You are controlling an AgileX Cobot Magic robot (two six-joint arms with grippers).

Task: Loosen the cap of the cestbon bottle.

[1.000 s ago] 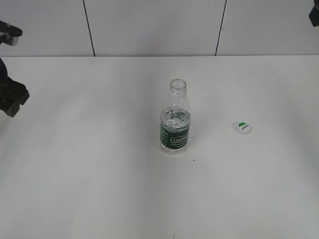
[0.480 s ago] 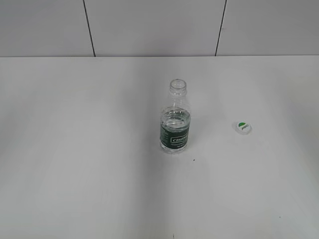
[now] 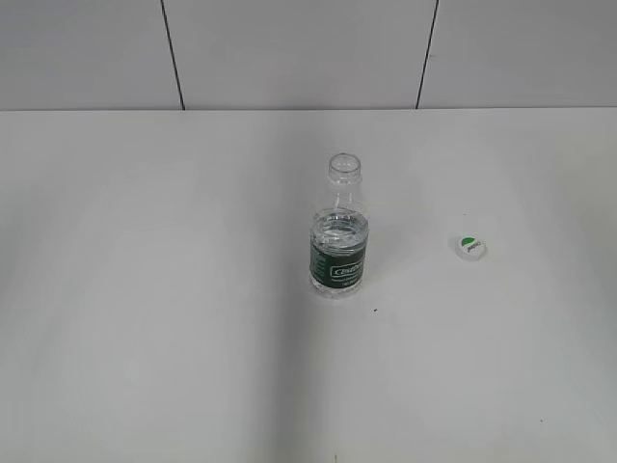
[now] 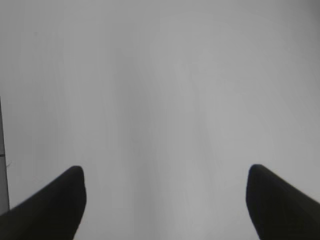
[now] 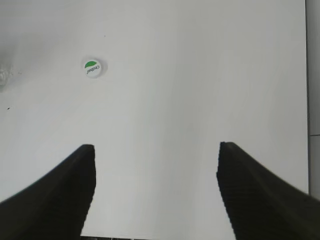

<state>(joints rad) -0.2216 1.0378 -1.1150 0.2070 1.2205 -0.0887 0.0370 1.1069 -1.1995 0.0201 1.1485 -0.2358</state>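
Two pincers spread wide over bare bench [image 3: 145, 338], left pincer [image 4: 165, 200], right pincer [image 5: 155, 185], cestbon bottle [image 3: 338, 241] upright mid-bench with neck uncapped, cap [image 3: 470, 248] lying well apart to its right

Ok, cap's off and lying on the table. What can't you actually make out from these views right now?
- Small print on the cap: too tiny in the exterior view, barely readable in the right wrist view.
- Bottle: absent from the left wrist view; only a faint sliver, if any, at the right wrist view's left edge.
- Both arms: outside the exterior view.
- Left gripper and right gripper: only open fingertips show, bodies cut off below.
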